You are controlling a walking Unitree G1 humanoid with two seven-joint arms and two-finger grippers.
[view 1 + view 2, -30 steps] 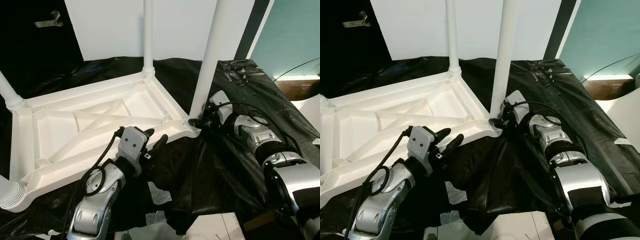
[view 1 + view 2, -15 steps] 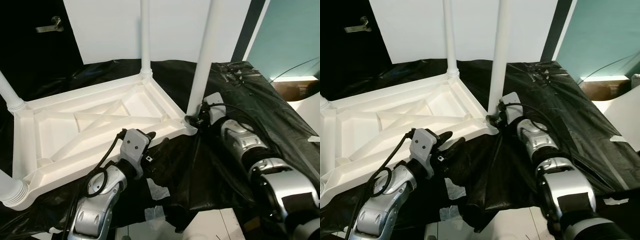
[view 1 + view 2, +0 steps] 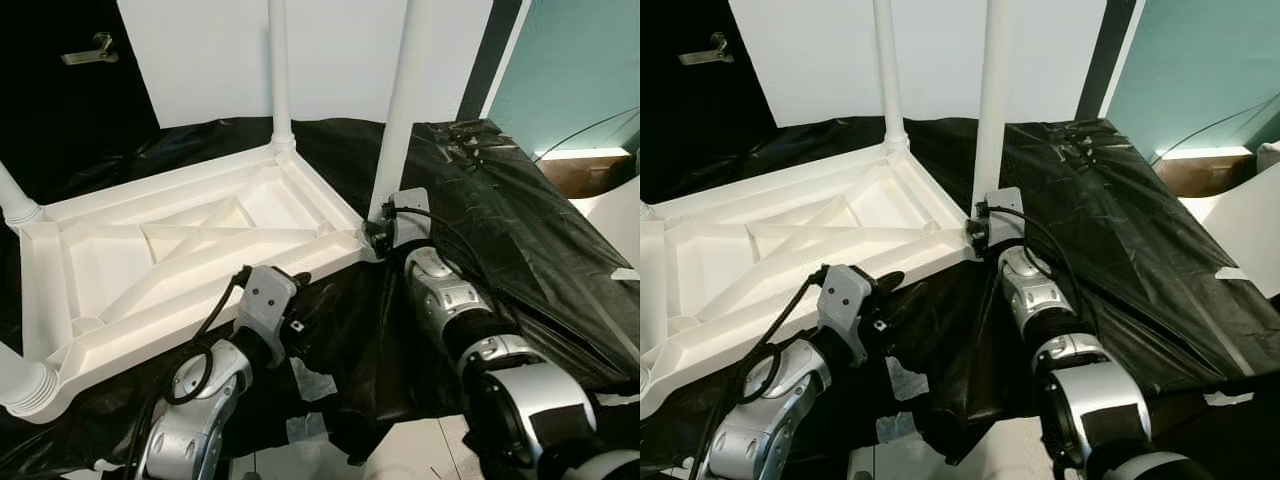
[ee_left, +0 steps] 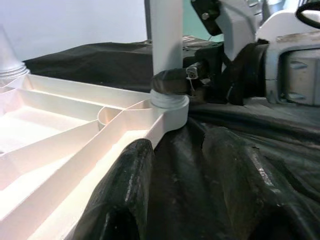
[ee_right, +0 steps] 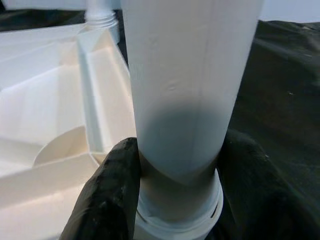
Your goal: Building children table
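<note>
The white children's table top [image 3: 190, 250] lies upside down on a black plastic sheet [image 3: 500, 220]. Its legs point up: a far leg [image 3: 278, 70], a near right leg [image 3: 405, 100] and two left legs [image 3: 15, 195]. My right gripper [image 3: 376, 230] is shut on the near right leg just above its socket; its black fingers [image 5: 112, 190] press on both sides of the white tube [image 5: 185, 85]. My left gripper [image 4: 180, 142] stands open beside the table's near rim [image 4: 125, 145], one finger against the rim, with black sheet between the fingers.
A white panel [image 3: 340, 50] stands behind the table, with a black door and its handle [image 3: 85, 50] to the left and a teal wall [image 3: 570, 70] to the right. Scraps of white tape [image 3: 315, 380] lie on the sheet near its front edge.
The head view has shifted slightly. My right forearm has swung in toward the middle while its gripper stays shut on the leg's base. The left gripper remains by the near rim.
</note>
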